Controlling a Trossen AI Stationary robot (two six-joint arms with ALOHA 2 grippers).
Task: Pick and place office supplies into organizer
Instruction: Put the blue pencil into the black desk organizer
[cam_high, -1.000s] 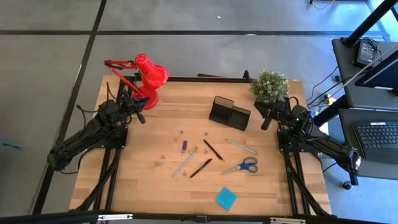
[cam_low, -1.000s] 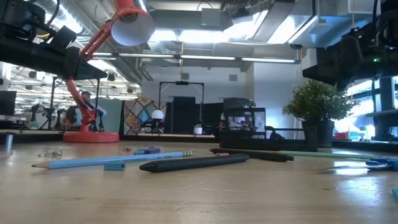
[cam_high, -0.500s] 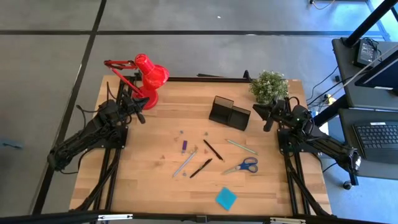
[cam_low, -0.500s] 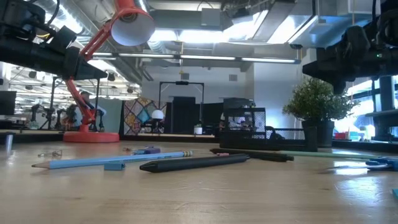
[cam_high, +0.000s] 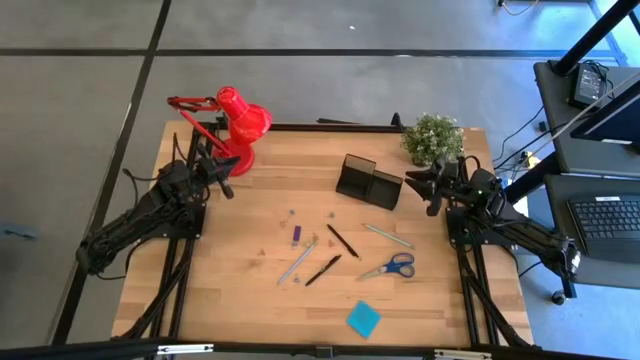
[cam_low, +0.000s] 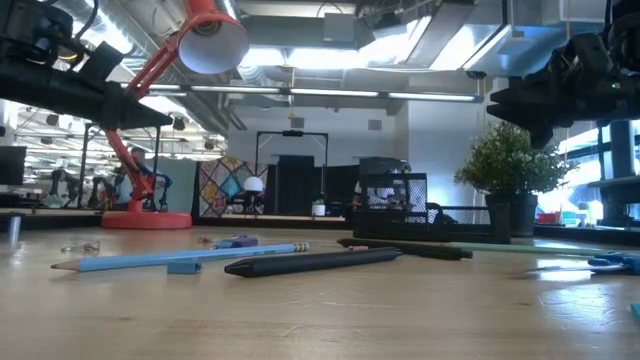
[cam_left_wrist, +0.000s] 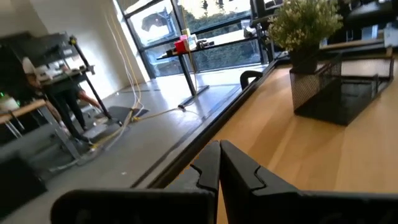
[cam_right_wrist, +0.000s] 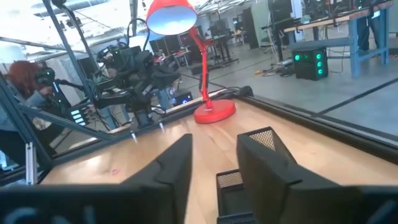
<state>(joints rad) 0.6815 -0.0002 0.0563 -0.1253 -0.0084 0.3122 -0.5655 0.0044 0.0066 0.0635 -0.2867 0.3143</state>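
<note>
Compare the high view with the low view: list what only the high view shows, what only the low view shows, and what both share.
Only the high view shows the teal pad, the full scissors and the open right gripper beside the organizer, holding nothing.

Only the low view shows the room behind the table, its ceiling lights, and the blue pencil lengthwise beside a black pen.

Both share the red lamp, the plant, the organizer, the wooden table and both arms.
</note>
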